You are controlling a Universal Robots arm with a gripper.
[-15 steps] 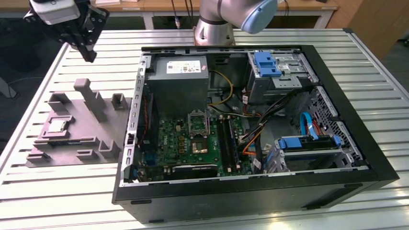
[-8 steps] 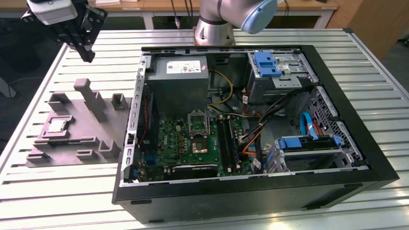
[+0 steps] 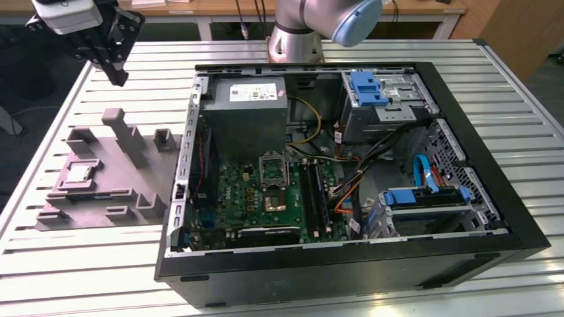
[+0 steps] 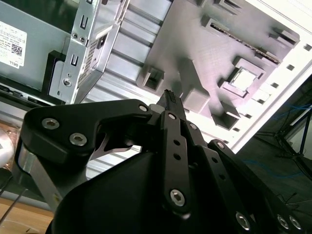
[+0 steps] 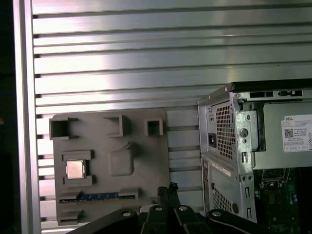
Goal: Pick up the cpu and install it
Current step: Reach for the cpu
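Pincer [image 3: 118, 78] hangs high near the grey moulded tray [image 3: 132, 181], fingers pressed together, empty. The cpu [image 3: 78, 173] sits untouched in its tray pocket: approach step. Grasping calls for parted fingers centred over it.

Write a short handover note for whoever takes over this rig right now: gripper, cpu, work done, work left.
Gripper: shut, empty, hanging in the air above the grey tray.
Cpu: lies flat in a recess of the tray, beside the open computer case.
Done: nothing that shows.
Left: the cpu is not yet picked up and not yet installed.
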